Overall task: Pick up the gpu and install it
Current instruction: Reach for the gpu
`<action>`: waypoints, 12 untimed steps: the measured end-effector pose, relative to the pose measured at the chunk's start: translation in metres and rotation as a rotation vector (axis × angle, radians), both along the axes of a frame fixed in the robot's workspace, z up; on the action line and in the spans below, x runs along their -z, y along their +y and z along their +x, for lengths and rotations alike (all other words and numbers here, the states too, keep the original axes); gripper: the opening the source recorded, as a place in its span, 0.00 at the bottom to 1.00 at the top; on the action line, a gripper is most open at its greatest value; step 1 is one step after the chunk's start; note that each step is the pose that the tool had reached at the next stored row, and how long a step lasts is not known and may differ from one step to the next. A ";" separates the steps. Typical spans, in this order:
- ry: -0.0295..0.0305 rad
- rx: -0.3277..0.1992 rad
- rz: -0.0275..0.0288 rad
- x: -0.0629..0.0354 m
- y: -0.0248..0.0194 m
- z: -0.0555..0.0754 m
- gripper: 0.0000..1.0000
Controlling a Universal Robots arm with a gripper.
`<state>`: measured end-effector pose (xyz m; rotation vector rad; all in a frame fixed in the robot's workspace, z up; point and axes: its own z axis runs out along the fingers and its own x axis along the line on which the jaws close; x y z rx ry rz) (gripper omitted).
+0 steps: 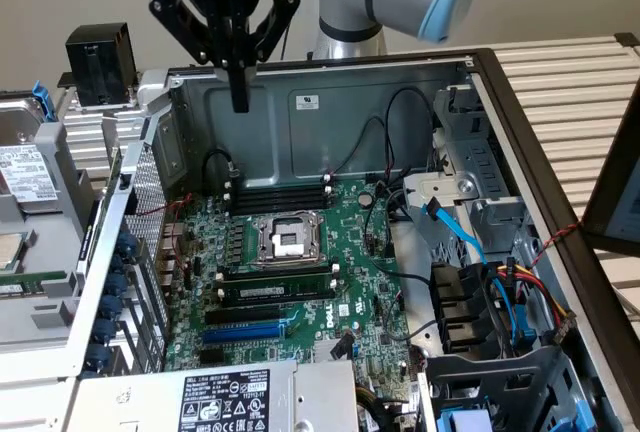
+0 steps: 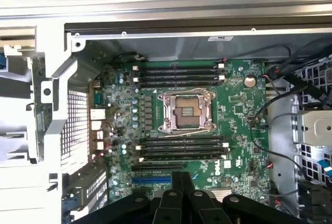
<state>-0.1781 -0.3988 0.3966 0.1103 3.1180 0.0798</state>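
My gripper (image 1: pixel 240 100) hangs above the back left corner of the open computer case (image 1: pixel 480 62), its black fingers pressed together, shut with nothing between them. In the wrist view the gripper (image 2: pixel 181 180) looks straight down on the green motherboard (image 2: pixel 238 105). The board carries the open CPU socket (image 2: pixel 187 111), rows of black memory slots (image 2: pixel 179 149) and a blue expansion slot (image 2: pixel 150 180). The same blue expansion slot (image 1: pixel 245 332) lies near the front of the board in the exterior view. The gpu is out of view.
A black cube-shaped block (image 1: pixel 100 60) stands outside the case at the exterior view's left, above a silver labelled drive (image 1: pixel 25 177). Drive cages with blue and coloured cables (image 1: pixel 500 282) take up the case's right side. The power supply (image 1: pixel 230 397) sits at the front.
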 end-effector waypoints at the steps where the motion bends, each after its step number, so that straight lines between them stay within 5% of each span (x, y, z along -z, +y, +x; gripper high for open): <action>1: 0.0000 0.000 0.0000 0.0000 0.0000 -0.005 0.11; 12: 0.0000 0.000 0.0000 0.0001 0.0004 -0.055 0.11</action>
